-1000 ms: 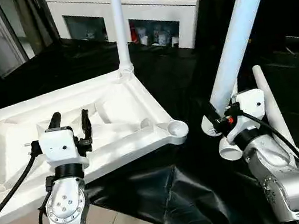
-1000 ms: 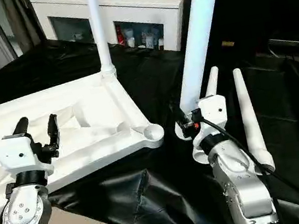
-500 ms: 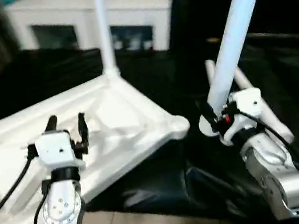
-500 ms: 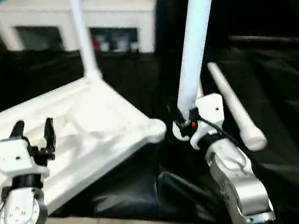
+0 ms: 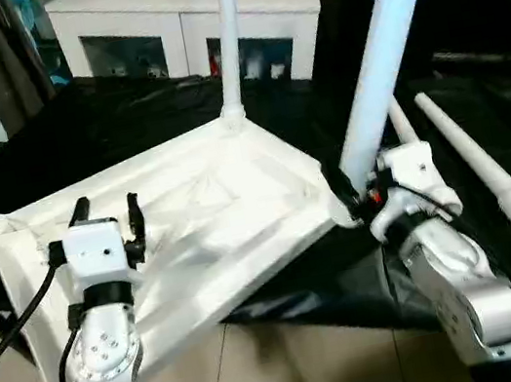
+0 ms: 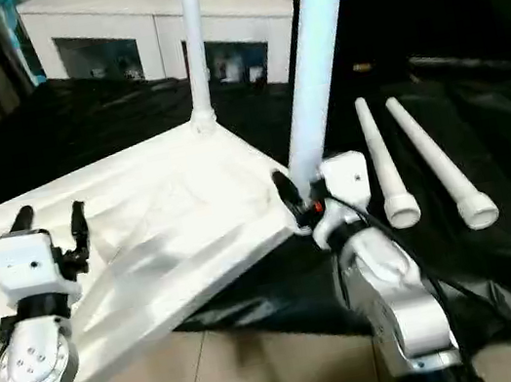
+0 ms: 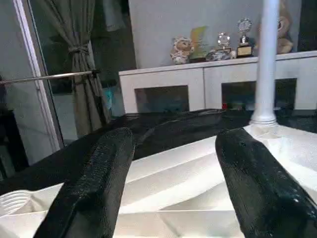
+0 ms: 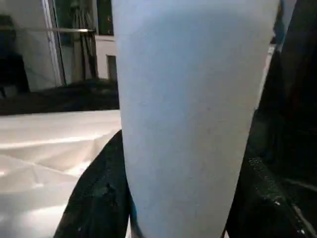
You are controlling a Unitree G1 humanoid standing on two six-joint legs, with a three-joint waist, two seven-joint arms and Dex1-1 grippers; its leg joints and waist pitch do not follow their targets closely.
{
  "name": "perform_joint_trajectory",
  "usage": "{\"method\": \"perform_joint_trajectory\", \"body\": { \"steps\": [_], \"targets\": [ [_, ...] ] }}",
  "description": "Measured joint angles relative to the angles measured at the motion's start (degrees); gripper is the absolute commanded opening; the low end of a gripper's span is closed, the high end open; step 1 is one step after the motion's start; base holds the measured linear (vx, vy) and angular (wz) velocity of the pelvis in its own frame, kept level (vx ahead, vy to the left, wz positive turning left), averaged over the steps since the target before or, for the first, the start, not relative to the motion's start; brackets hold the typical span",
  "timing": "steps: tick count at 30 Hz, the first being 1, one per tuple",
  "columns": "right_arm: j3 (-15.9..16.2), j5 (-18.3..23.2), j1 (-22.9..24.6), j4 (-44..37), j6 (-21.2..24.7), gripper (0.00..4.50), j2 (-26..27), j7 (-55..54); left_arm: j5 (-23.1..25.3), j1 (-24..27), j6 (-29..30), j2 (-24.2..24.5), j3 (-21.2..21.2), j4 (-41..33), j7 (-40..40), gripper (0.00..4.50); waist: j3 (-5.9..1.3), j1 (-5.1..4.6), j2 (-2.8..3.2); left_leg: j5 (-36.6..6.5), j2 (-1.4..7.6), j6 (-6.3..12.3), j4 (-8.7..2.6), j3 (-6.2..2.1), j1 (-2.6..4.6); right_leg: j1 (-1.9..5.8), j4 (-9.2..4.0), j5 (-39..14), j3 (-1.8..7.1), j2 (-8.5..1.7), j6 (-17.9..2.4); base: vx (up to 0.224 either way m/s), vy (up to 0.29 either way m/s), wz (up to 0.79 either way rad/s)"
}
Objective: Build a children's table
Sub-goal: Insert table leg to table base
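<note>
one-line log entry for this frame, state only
left gripper: open, over tabletop underside | right gripper: shut on leg, at near corner | one leg upright in far corner | two spare legs on black sheet

One upturned tabletop (image 5: 211, 219), four white legs (image 6: 434, 164), one white cabinet (image 5: 175, 12), two grippers (image 5: 106, 212)

You have two silver forearms ending in white box-shaped wrist housings, each carrying a gripper with two black fingers: left gripper (image 5: 103, 216), right gripper (image 5: 338, 194). The left forearm shows a round plate ringed with small screws (a black cable trails off it). What looks like a red spot marks the right wrist.
</note>
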Motion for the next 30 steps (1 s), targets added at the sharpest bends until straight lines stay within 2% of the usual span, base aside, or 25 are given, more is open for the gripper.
{"method": "perform_joint_trajectory", "body": {
  "steps": [1,3,5,7,10,12,14,16,17,18,21,24,26,28,29,30],
  "targets": [
    [-0.4,0.2,-1.3,1.0,0.7,1.91,0.1,-0.2,0.0,-0.9,0.4,-0.1,0.0,0.6,0.0,3.07,-0.18,0.35,-0.57,0.4,-0.11,-0.45,-0.33,0.18,-0.32,-0.25,-0.12,0.1,-0.18,-0.68,1.4,-0.094,-0.069,-0.11],
    [-1.1,0.2,-2.0,2.1,1.1,1.91,-0.1,-0.5,0.0,-1.9,0.8,-0.1,-0.7,1.4,-0.6,3.07,-0.09,1.43,-0.66,0.6,-0.26,-0.77,-1.79,1.01,-0.04,-0.89,-0.25,0.6,-0.18,-1.23,1.2,-0.090,-0.080,-0.13],
    [-1.2,0.2,-2.0,3.7,1.1,1.91,-0.7,-0.1,-0.9,-2.9,1.6,0.2,-0.7,1.7,-2.2,3.07,0.01,2.30,-0.50,1.2,-0.05,-1.12,-2.79,1.51,0.53,-1.07,-0.26,0.7,-0.19,-1.26,1.1,-0.067,-0.078,-0.08],
    [-0.4,-0.1,-2.1,4.3,1.1,1.91,-1.1,0.8,-2.5,-3.0,2.3,0.8,-0.2,1.7,-3.5,3.07,0.12,2.98,-0.38,1.4,0.38,-1.43,-3.00,1.67,0.60,-1.33,-0.25,0.9,-0.37,-1.10,0.7,-0.025,-0.033,-0.04],
    [0.1,0.0,-2.2,4.3,1.4,1.91,-1.2,1.7,-3.5,-2.8,3.1,0.6,0.2,1.7,-3.8,3.07,0.20,3.35,-0.52,1.5,0.57,-1.60,-3.33,1.90,0.61,-1.58,-0.26,1.0,-0.43,-1.05,0.5,0.000,0.000,0.00],
    [0.3,0.0,-2.2,4.3,1.8,1.91,-1.6,1.9,-3.5,-2.2,3.5,0.7,0.3,1.7,-3.8,3.07,0.29,3.62,-0.56,1.5,0.66,-1.60,-3.69,2.28,1.14,-1.28,-0.55,0.9,-0.36,-1.06,0.5,0.000,0.000,0.00],
    [0.3,0.0,-2.6,4.8,2.1,1.91,-2.3,2.5,-3.3,-1.6,4.6,0.8,0.3,1.7,-4.3,3.07,0.49,3.66,-0.68,1.5,0.82,-1.59,-4.45,2.63,2.16,-0.10,-1.68,0.9,-0.57,-1.05,0.5,0.000,0.000,0.00],
    [0.3,0.0,-3.6,5.7,2.2,1.91,-2.7,3.3,-3.3,-1.4,5.0,0.9,0.2,1.7,-4.6,3.07,0.63,3.59,-0.57,1.5,1.29,-1.58,-4.78,2.68,3.21,1.46,-3.13,0.9,-1.45,-1.02,0.5,0.032,0.016,-0.03],
    [0.4,0.0,-3.9,5.7,2.2,1.91,-2.7,3.6,-3.3,-1.4,5.0,1.0,0.2,1.7,-4.7,3.07,0.63,3.58,-0.52,1.5,1.53,-1.58,-4.82,2.70,3.56,1.76,-3.69,0.9,-1.85,-1.02,0.5,0.064,0.031,-0.07],
    [0.4,0.0,-4.0,5.7,2.2,1.91,-2.7,3.9,-3.3,-1.4,5.1,1.0,0.2,1.7,-4.8,3.07,0.62,3.57,-0.58,1.5,1.70,-1.58,-4.88,2.71,3.93,2.44,-4.20,0.9,-2.08,-0.98,0.6,0.081,0.040,-0.09],
    [0.9,-0.1,-4.1,5.9,2.2,1.91,-2.7,4.4,-3.3,-1.4,5.6,1.2,0.1,1.7,-5.0,3.07,0.39,3.16,-0.99,1.0,1.67,-1.28,-4.95,2.85,4.47,3.28,-4.72,0.8,-2.02,-1.01,0.7,0.114,0.032,-0.07],
    [1.4,-0.1,-4.1,6.7,2.2,1.91,-2.4,4.4,-3.3,-1.5,5.8,1.6,0.0,1.7,-5.7,3.07,0.30,2.91,-1.04,0.4,1.63,-1.01,-5.23,3.17,4.52,3.49,-5.02,0.4,-1.94,-1.05,0.7,0.137,0.009,-0.02],
    [1.6,-0.1,-4.1,7.8,2.2,1.91,-2.3,4.4,-3.4,-1.8,5.8,1.7,-0.3,1.7,-6.2,3.07,0.23,3.17,-1.02,0.0,1.57,-0.44,-5.16,3.18,4.01,3.55,-5.03,-0.3,-1.94,-1.04,0.8,0.097,-0.005,0.03],
    [1.6,-0.1,-4.1,8.0,2.2,1.91,-2.2,4.4,-3.5,-2.0,5.8,1.9,-0.3,1.7,-6.4,3.07,0.18,3.34,-0.94,-0.4,1.42,-0.05,-4.99,2.97,3.95,3.58,-5.01,-0.8,-1.90,-1.01,0.9,0.139,-0.008,0.09],
    [1.7,-0.1,-4.1,8.0,2.2,1.91,-2.1,4.4,-3.5,-2.1,5.8,2.3,-0.3,1.7,-6.7,3.07,0.13,3.27,-0.85,-0.8,1.33,-0.18,-4.79,2.57,4.11,3.43,-4.46,-1.1,-1.86,-0.96,1.3,0.175,-0.007,0.11],
    [2.2,-0.2,-4.3,8.1,2.2,1.91,-2.0,4.5,-3.5,-2.1,5.8,2.6,-0.1,1.7,-6.8,3.07,0.10,2.96,-0.95,-1.3,1.10,-0.20,-4.49,2.24,4.29,2.58,-2.88,-1.8,-1.77,-1.08,1.0,0.181,-0.032,0.08]
  ]
}}
